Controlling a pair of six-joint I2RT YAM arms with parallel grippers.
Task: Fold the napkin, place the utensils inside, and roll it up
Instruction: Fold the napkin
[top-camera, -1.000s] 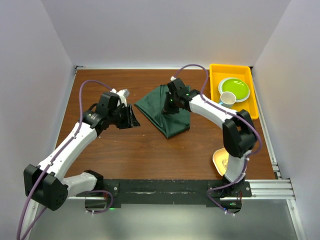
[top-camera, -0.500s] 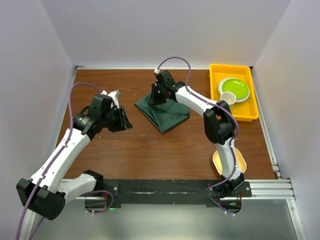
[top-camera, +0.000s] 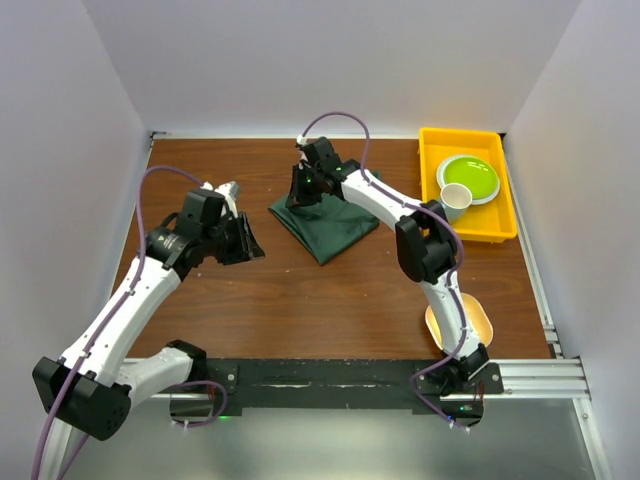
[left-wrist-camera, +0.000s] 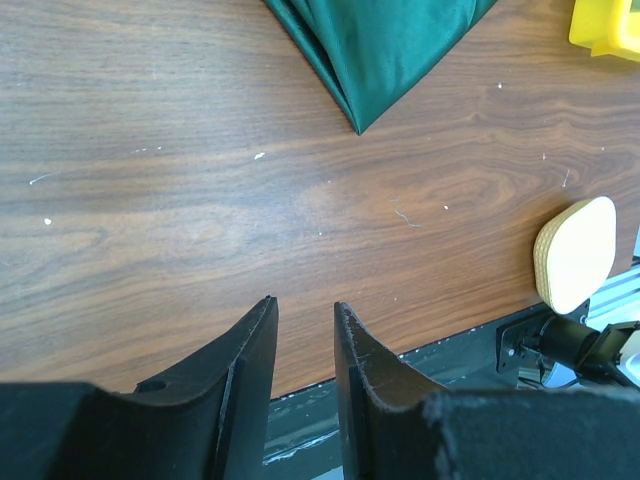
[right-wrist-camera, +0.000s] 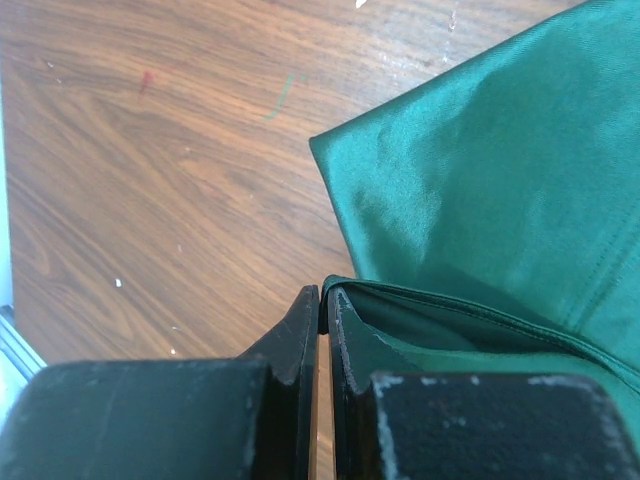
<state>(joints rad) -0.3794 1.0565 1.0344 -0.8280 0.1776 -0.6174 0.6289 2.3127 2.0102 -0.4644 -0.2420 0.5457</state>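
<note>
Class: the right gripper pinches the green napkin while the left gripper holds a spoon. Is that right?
No. The left gripper holds nothing, its jaws open over the table, as the left wrist view shows. The right gripper does pinch the napkin.

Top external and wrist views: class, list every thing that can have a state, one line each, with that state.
napkin: folded, lying on the table, one edge pinched
right gripper: shut on the napkin's edge
left gripper: open, empty
yellow tray: holds a green plate and a cup
</note>
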